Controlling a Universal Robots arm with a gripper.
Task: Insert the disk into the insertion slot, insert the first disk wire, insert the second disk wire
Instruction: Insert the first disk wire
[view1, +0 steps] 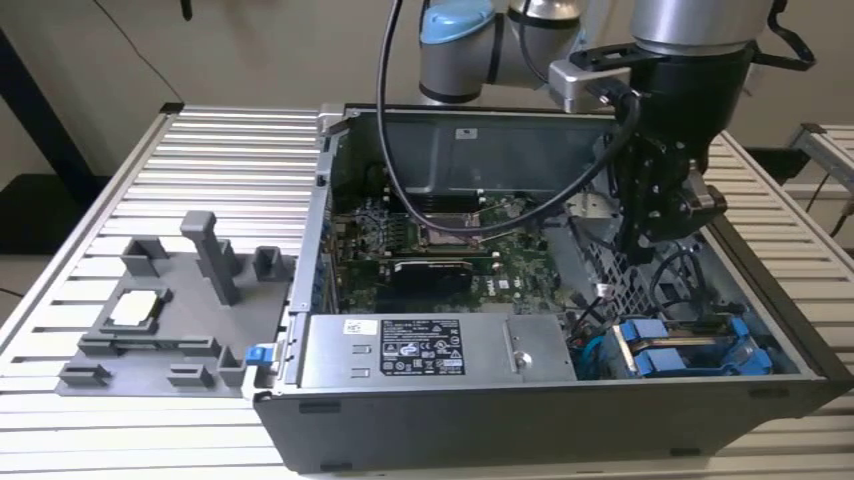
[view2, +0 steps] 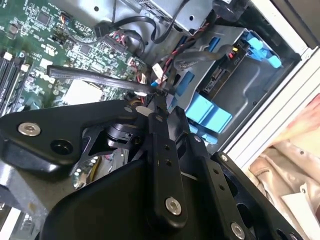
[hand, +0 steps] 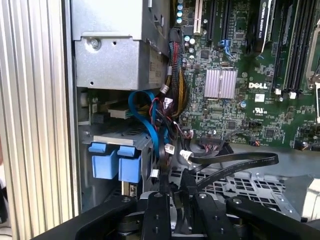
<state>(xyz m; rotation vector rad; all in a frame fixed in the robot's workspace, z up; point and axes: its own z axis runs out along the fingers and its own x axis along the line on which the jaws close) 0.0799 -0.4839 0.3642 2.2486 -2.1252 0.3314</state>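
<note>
On the slatted metal table (view1: 200, 160): open computer case (view1: 534, 420), lid off, internals exposed. Arm (view1: 687, 60) comes in from above on the exterior view's right and reaches down into the case. Green circuit board (view1: 441, 270) lines the case floor, and the grey labelled power-supply box (view1: 427, 350) sits along the near wall. Grey parts tray (view1: 147, 345) is on the table beside the case, on the exterior view's left, well clear of the arm. Drive slot (view2: 252, 87) is in the near corner on the exterior view's right, next to the power-supply box. Disk (view1: 681, 352) is already seated in that slot, its blue frame tabs facing out of the bay. Gripper (view1: 638, 255) hangs inside the case above the perforated metal plate, near the slot but apart from the disk. Both wrist views show the fingers pinched close on the end of a flat black wire (hand: 235, 162), which trails off across the board. Blue ribbon cable (hand: 145, 115) and a bundle of coloured leads (hand: 175, 75) hang between the power-supply box and the disk.
</note>
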